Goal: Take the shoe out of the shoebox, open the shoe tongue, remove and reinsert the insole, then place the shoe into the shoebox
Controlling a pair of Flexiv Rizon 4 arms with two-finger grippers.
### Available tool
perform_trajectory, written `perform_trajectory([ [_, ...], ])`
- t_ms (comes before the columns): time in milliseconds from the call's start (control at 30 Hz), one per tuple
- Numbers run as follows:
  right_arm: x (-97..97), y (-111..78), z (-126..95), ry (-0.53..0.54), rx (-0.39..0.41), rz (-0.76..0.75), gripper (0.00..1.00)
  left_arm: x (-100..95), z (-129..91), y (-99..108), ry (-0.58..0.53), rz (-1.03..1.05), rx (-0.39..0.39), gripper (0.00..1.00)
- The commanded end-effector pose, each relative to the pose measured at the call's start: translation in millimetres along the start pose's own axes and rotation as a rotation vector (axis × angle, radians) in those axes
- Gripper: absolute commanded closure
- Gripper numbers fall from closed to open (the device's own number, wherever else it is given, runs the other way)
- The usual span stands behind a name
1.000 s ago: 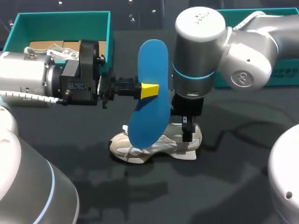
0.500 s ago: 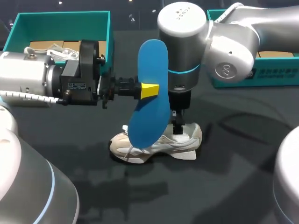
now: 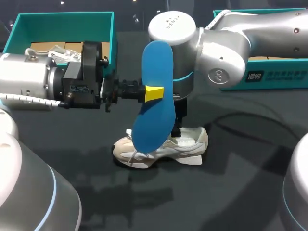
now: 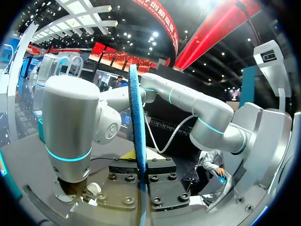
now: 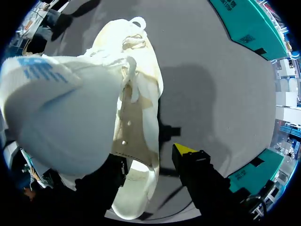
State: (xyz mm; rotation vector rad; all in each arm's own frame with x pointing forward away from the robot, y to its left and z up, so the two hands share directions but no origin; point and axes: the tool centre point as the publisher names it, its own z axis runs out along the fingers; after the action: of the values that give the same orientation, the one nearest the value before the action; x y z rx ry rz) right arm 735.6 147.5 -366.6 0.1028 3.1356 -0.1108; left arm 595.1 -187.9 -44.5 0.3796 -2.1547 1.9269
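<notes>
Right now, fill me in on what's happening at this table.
The left gripper is shut on the blue insole, holding it upright in the air above the white shoe. The shoe sits on the dark table, outside the teal shoebox. The right gripper is down at the shoe's opening, fingers open, one tip beside the shoe's outer wall.

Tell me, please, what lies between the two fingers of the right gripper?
In the right wrist view, one end of the white shoe lies between the fingers of the right gripper. The one yellow tip that shows stands clear of it.
</notes>
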Motion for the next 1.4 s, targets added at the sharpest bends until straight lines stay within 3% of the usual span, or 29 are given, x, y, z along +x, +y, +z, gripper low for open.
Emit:
perform_trajectory([
  [33,0.2,-0.4,9,0.008,-0.003,0.004,0.52,0.2,2,1,-0.001,0.000,0.002,1.00],
  [100,0.8,-0.3,11,0.013,-0.005,0.005,0.53,0.2,2,1,-0.001,0.000,0.002,1.00],
  [167,1.2,-0.1,12,0.017,-0.006,0.006,0.62,0.2,2,1,-0.001,0.000,0.002,1.00],
  [233,1.4,0.0,13,0.019,-0.007,0.006,0.97,0.2,2,1,-0.001,0.000,0.002,1.00],
  [267,1.6,0.1,13,0.020,-0.008,0.006,1.00,0.2,2,1,-0.001,0.000,0.002,1.00],
  [667,13.1,-9.2,-10,0.005,0.010,0.047,1.00,0.2,2,1,-0.001,0.000,0.002,1.00],
  [833,18.3,-20.1,-29,-0.008,-0.009,0.186,1.00,0.2,2,1,-0.001,0.000,0.002,1.00],
  [900,21.6,-24.6,-36,0.020,-0.066,0.295,1.00,0.2,2,1,-0.001,0.000,0.002,1.00],
  [933,23.9,-25.9,-39,0.027,-0.054,0.370,1.00,0.2,2,1,-0.001,0.000,0.002,1.00],
  [1000,32.9,-22.2,-47,0.026,-0.058,0.383,1.00,0.2,2,1,-0.001,0.000,0.002,1.00],
  [1367,32.9,-22.2,-47,0.026,-0.058,0.383,1.00,0.2,2,1,-0.001,0.000,0.002,1.00],
  [1400,28.5,-22.8,-46,0.034,-0.074,0.496,1.00,0.2,2,1,-0.001,0.000,0.002,1.00],
])
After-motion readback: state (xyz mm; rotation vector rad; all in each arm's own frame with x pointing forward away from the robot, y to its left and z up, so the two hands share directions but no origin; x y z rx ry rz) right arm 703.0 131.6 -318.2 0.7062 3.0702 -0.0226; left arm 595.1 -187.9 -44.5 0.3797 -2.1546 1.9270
